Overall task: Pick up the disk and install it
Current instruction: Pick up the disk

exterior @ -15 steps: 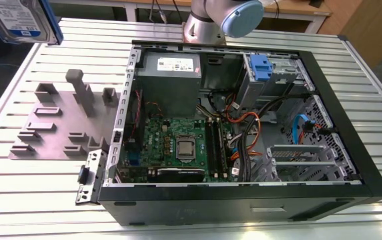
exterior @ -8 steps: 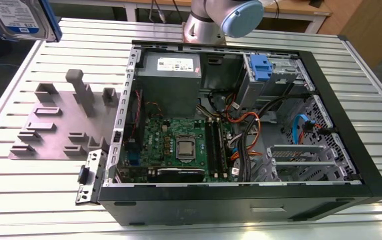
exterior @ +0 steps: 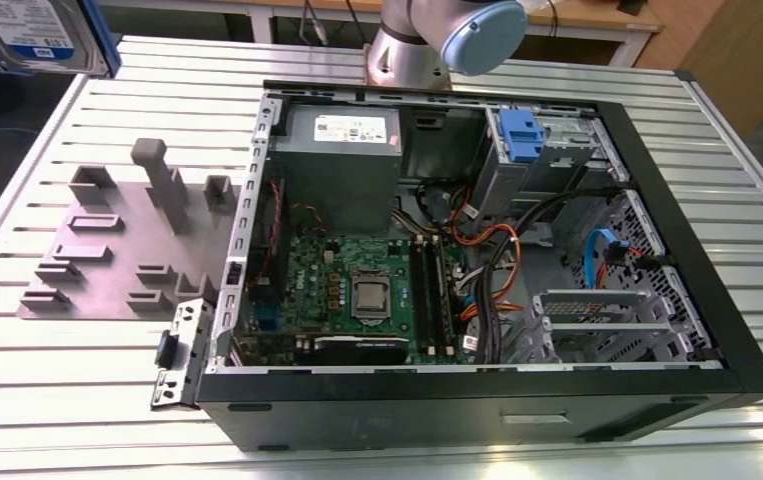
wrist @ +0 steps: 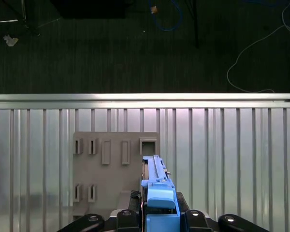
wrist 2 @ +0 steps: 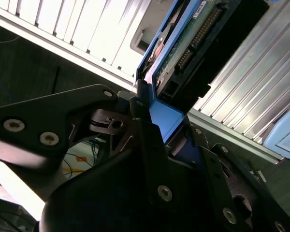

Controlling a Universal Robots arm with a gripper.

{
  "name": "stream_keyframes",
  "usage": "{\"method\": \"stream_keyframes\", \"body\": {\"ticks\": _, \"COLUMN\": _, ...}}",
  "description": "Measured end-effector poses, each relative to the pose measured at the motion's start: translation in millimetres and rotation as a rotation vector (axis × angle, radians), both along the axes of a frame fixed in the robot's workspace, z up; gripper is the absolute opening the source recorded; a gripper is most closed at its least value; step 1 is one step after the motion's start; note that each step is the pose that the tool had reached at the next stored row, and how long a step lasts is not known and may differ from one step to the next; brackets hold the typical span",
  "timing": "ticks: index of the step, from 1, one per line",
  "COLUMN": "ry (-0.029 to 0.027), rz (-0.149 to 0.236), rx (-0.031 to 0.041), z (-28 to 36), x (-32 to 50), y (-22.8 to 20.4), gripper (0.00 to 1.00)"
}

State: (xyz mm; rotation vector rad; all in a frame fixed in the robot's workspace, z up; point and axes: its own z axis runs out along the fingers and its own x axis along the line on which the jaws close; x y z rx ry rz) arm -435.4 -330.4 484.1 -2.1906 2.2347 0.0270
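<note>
Aluminium slats make up the surface (exterior: 74, 400), which spreads out underneath the gripper (wrist: 159, 205). On it I see the black case (exterior: 488, 412), lying open with its board and cables exposed. It sits off to one side of the gripper, not under it. Nearer, right below the gripper in the first wrist view, the grey slotted plate (wrist: 111, 169) lies flat on the slats beside the case. The disk (wrist: 157, 186) is up in the air, held edge-on in the gripper and clear of both plate and surface. The gripper is pinching the disk by one end of its blue bracket, with the black fingers (wrist 2: 146, 130) pressed against either side. The rest of the drive sticks out past the fingertips.
</note>
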Motion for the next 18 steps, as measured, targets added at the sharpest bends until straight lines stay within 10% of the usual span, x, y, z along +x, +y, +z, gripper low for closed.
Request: {"method": "stream_keyframes", "body": {"ticks": 18, "ry": 0.0001, "rz": 0.0, "rx": 0.0002, "z": 9.7, "x": 0.0, "y": 0.0, "gripper": 0.36}}
